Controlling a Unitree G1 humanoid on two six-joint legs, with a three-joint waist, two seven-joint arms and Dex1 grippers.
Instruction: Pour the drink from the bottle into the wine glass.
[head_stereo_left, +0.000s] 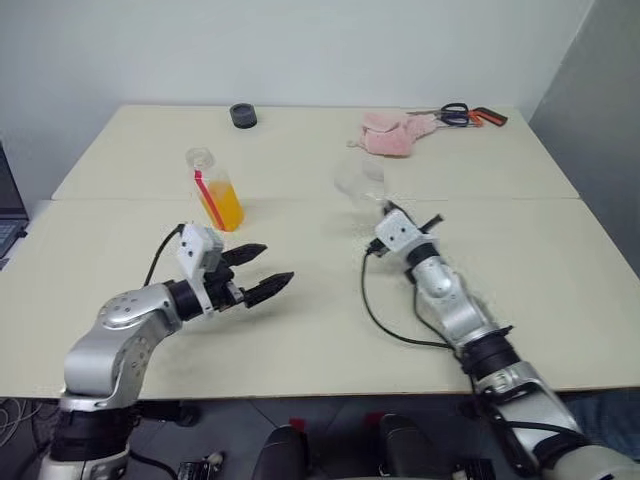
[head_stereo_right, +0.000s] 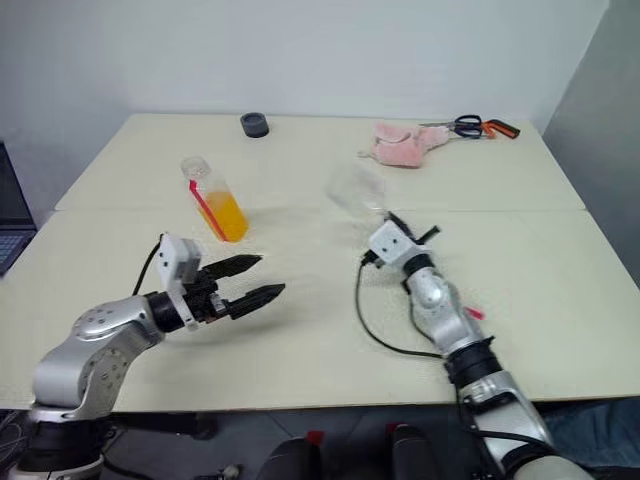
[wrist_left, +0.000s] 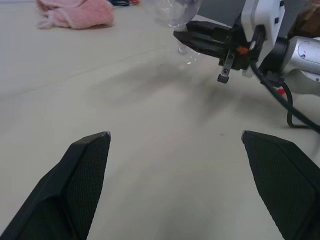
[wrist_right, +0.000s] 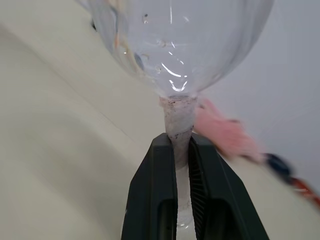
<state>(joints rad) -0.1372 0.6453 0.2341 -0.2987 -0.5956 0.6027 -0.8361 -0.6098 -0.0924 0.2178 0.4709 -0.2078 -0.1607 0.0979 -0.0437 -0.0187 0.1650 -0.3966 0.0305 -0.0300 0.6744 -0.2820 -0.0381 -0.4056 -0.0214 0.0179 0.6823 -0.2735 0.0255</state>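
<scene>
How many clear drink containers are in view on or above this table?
2. The bottle, part-filled with orange drink and uncapped, stands on the table's left side. The wine glass is held by its stem in the right gripper near the middle. Nothing seems hidden.

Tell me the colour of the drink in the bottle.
Orange-yellow drink, in the clear bottle with a red stripe; clearest in the left eye view.

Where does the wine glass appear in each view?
Left eye: wine glass, centre, beyond the right hand.
Right eye, centre.
Left wrist, top edge.
Right wrist, stem between that hand's fingers.
Shared landmark: pink cloth.
</scene>
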